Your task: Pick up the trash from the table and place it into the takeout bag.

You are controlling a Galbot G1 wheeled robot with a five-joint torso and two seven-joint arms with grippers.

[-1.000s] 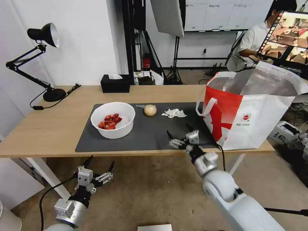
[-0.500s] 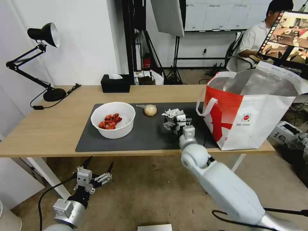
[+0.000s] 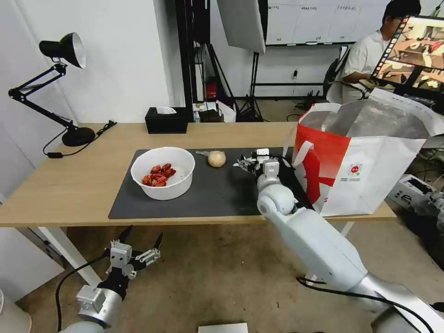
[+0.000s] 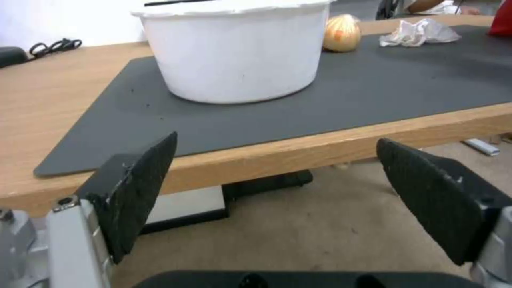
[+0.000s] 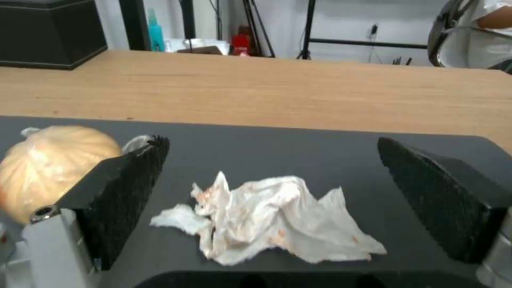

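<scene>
reaching over the dark mat point(image 3: 208, 194), our right gripper point(image 5: 272, 192) sits low above the crumpled tissue point(image 5: 267, 220), fingers point(image 5: 123, 196) spread wide on either side of it and closed on nothing; we judge the grasp not yet made. in the head view that right gripper point(image 3: 252, 163) is just beside the takeout bag point(image 3: 370, 171), which stands open at the right end of the tabletop point(image 3: 69, 185). from these views we cannot see into the bag, so we cannot say what it already holds. what is left, as far as we can see: the tissue point(image 3: 244, 162) lies on the mat, the plastic-wrapped beige ball point(image 3: 216, 158) rests near it, and the white bowl point(image 3: 163, 172) with red scraps sits farther to the left, well apart from the bag. our left gripper point(image 3: 138, 252) hangs in front of the tabletop edge, fingers point(image 4: 139, 188) wide apart and empty, facing the bowl point(image 4: 235, 48) from under the rim. we reckon three pieces remain, so the job looks far from finished.
</scene>
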